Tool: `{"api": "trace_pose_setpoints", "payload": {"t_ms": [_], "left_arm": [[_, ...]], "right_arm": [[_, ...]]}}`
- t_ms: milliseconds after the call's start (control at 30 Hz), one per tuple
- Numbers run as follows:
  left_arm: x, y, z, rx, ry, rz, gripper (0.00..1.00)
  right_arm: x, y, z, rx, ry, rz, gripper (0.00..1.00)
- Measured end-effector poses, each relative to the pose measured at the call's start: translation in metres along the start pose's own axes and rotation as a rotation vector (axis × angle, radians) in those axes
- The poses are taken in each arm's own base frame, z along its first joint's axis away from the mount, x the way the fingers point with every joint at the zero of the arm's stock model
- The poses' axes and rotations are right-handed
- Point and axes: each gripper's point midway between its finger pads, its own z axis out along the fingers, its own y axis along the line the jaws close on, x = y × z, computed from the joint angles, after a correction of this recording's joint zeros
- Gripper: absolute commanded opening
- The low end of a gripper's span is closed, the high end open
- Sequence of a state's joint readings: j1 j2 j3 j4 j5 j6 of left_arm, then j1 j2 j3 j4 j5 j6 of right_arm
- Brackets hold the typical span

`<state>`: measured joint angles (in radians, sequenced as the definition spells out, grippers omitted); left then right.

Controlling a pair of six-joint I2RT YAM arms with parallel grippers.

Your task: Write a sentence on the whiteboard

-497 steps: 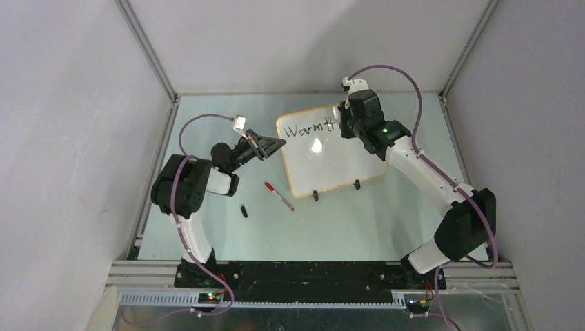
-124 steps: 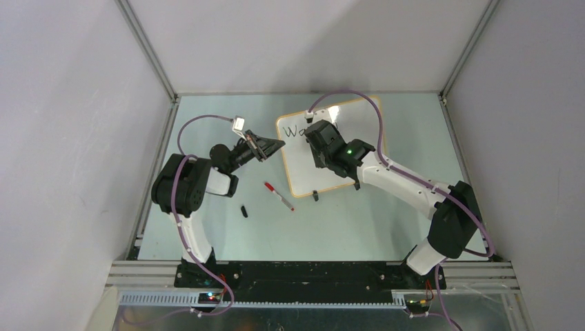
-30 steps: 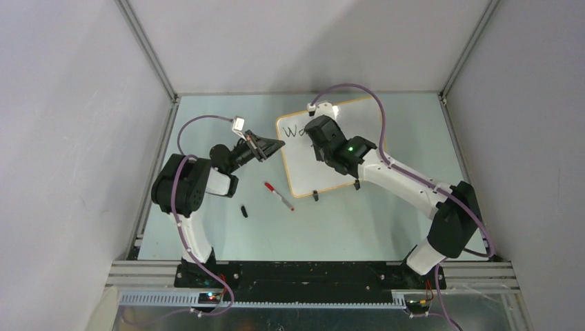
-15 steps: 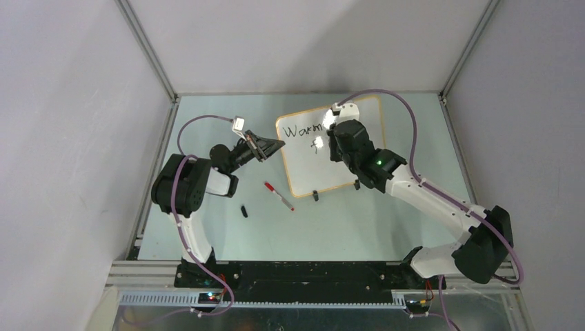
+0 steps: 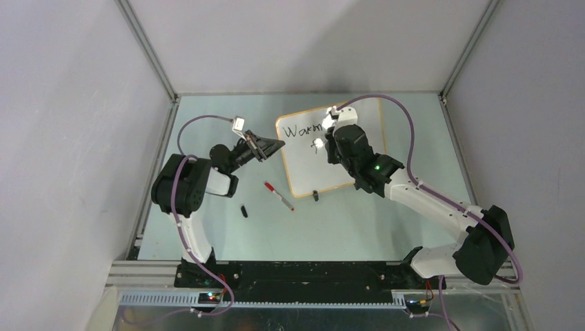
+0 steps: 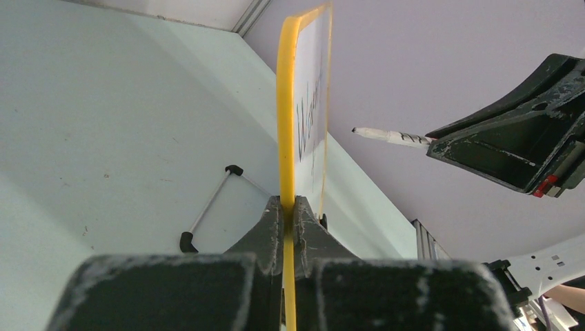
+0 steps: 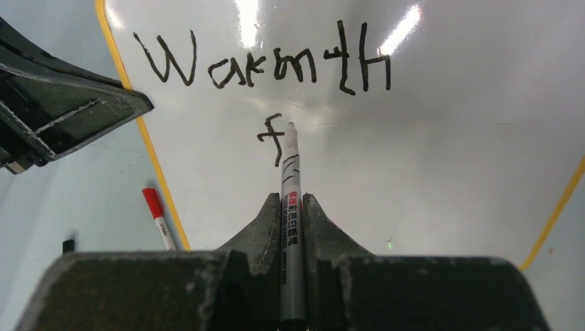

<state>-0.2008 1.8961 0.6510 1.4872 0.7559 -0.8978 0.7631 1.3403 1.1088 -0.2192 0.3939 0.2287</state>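
The whiteboard (image 5: 314,169) stands tilted at the middle of the table. My left gripper (image 5: 276,145) is shut on its left edge, seen as a yellow rim (image 6: 286,103) between the jaws of the left gripper (image 6: 289,207). The sentence (image 7: 265,65) reads "Warmth", with a single "f" (image 7: 274,138) below it. My right gripper (image 7: 291,203) is shut on a black whiteboard marker (image 7: 290,176), uncapped, with its tip just right of the "f". From above, the right gripper (image 5: 330,141) covers the end of the word (image 5: 303,130).
A red-capped marker (image 5: 278,196) and a small black cap (image 5: 244,211) lie on the table left of the board's near corner. One black clip foot (image 5: 315,196) shows at the board's near edge. Metal frame posts and grey walls enclose the table.
The right arm swung from the board's left part toward its middle. An "f" now stands under "Warmth". The left gripper has kept its hold on the board's edge.
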Motion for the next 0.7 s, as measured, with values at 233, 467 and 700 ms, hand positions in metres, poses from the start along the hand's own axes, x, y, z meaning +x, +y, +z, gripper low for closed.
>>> {"api": "trace_pose_setpoints", "payload": {"t_ms": [233, 467, 700], "left_arm": [[0.0, 0.0, 0.0, 0.0, 0.0, 0.0, 0.0], [0.0, 0.0, 0.0, 0.0, 0.0, 0.0, 0.0], [0.0, 0.0, 0.0, 0.0, 0.0, 0.0, 0.0]], "right_arm": [[-0.003, 0.003, 0.0, -0.011, -0.012, 0.0, 0.0], [-0.002, 0.001, 0.003, -0.012, -0.006, 0.003, 0.0], [0.006, -0.003, 0.01, 0.002, 0.019, 0.001, 0.0]]}}
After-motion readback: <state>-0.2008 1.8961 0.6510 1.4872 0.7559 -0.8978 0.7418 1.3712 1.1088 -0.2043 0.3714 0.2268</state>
